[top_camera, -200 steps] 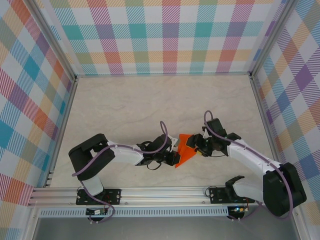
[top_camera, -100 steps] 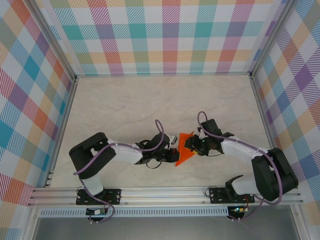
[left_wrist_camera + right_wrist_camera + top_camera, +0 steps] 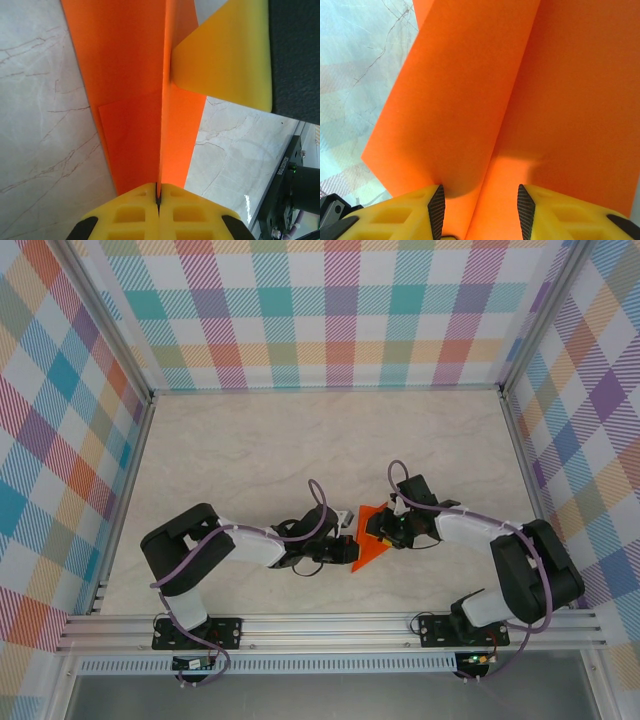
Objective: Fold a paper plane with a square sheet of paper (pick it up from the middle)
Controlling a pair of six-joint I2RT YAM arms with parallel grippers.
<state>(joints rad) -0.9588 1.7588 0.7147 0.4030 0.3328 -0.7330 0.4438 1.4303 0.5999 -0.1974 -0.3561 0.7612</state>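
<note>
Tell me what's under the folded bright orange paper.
Pale marble-patterned tabletop shows around the folded bright orange paper; left gripper pinches its crease. Directly beneath is hidden.

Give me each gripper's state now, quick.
Left gripper: closed on the edge of the orange paper.
Right gripper: open, jaws either side of the paper's fold; whether it grips cannot be told.

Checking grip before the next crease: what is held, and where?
The left gripper, jaws shut, pinches the folded orange paper at a crease. The right gripper straddles a raised fold, jaws apart, not clamping.
</note>
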